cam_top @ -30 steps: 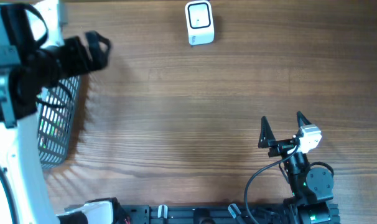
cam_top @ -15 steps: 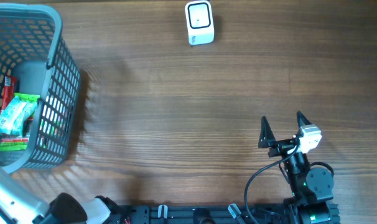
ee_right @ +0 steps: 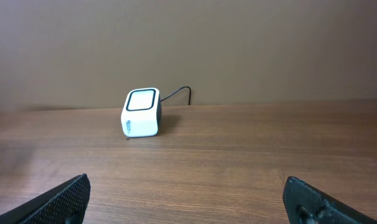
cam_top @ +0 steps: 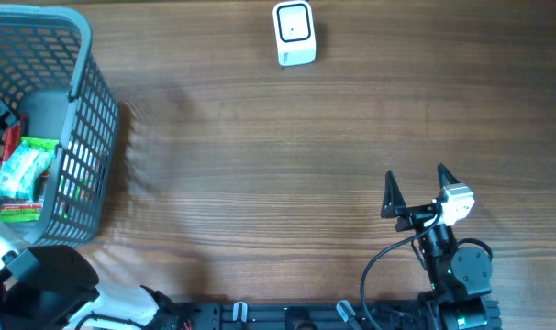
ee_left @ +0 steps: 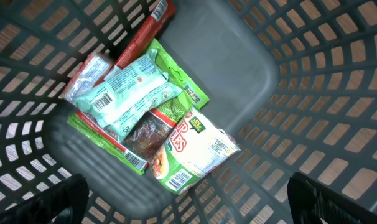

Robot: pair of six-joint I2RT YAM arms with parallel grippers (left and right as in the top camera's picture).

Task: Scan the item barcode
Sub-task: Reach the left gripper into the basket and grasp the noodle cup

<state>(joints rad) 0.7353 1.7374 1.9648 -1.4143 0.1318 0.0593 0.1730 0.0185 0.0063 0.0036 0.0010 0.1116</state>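
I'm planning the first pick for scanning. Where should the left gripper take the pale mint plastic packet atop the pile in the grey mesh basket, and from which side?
From above: the grey mesh basket walls block the sides. The pale mint plastic packet lies flat, topmost and diagonal, so the open left gripper should probably close across its narrow middle, clear of its barcode.

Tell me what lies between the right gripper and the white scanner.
Nothing: only bare wooden table separates the right gripper and the scanner, as the overhead and right wrist views show.
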